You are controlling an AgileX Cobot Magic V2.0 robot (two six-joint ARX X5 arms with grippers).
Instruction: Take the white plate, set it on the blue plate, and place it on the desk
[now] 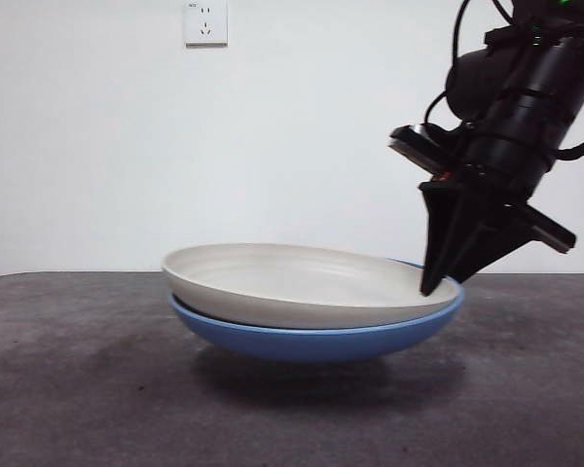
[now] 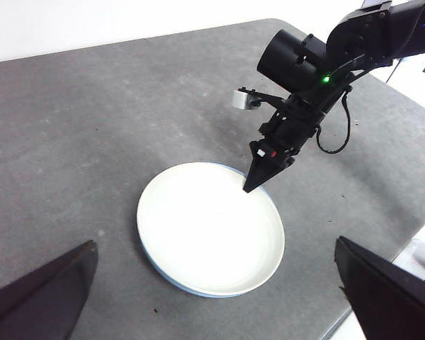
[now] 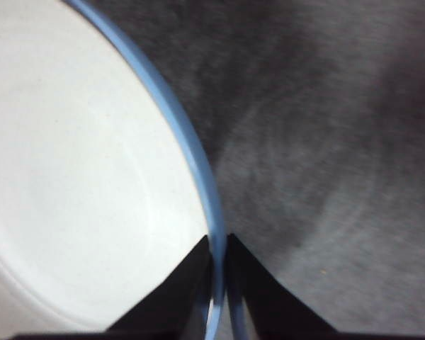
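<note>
A: White plate [image 1: 302,282] nested in the blue plate [image 1: 311,341], both held just above the grey bench [image 1: 78,389], slightly tilted. Right end effector [image 3: 217,248] down at the stacked rims, jaws nearly closed, straddling the blue rim; probably clamped on it, perhaps on both rims.

B: Left end effector [image 2: 212,297]?

A: Spread wide, holding nothing, hanging high above the bench.

B: Handling?

A: Likely rigid ceramic, fairly heavy, chippable. Blue glaze glossy, so probably slippery; white matte, likely better grip. Rim the only sensible hold, one jaw inside and one outside. Off-centre pinch means tipping load, so firm squeeze, slow lift. Risk of the nested plates sliding.
</note>
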